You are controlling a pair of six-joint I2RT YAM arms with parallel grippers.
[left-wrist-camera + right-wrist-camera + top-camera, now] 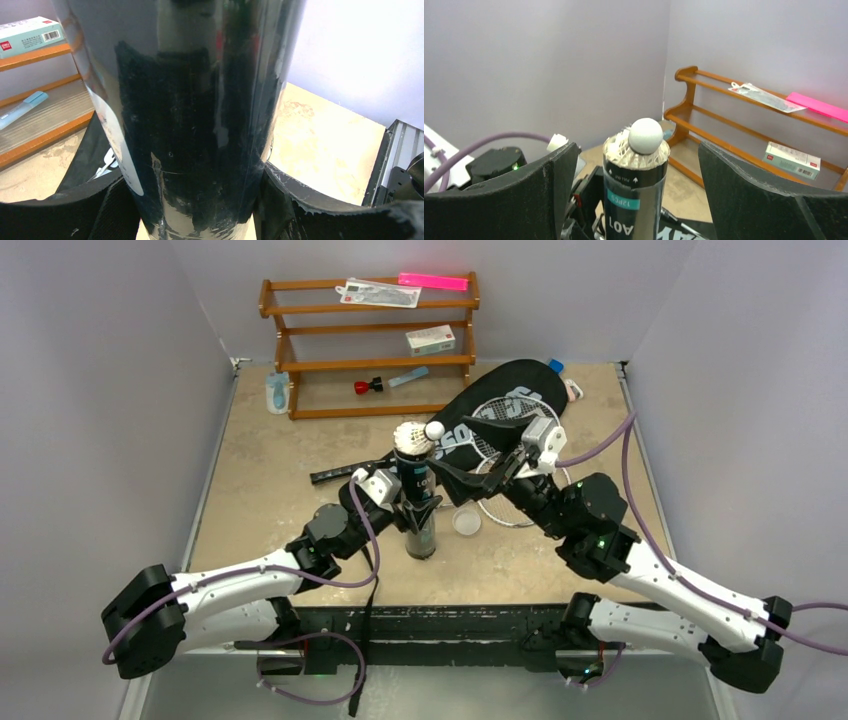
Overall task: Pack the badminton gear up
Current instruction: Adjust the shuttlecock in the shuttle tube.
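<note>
Quantity on the table: one tube (422, 535), with one shuttlecock (645, 136) visible at its mouth, and one round clear lid (466, 521) just right of the tube. Behind the tube are one black bag (505, 385) and one wooden rack (370, 327). The racket heads (490, 420) behind the tube overlap, so their count cannot be confirmed.
</note>
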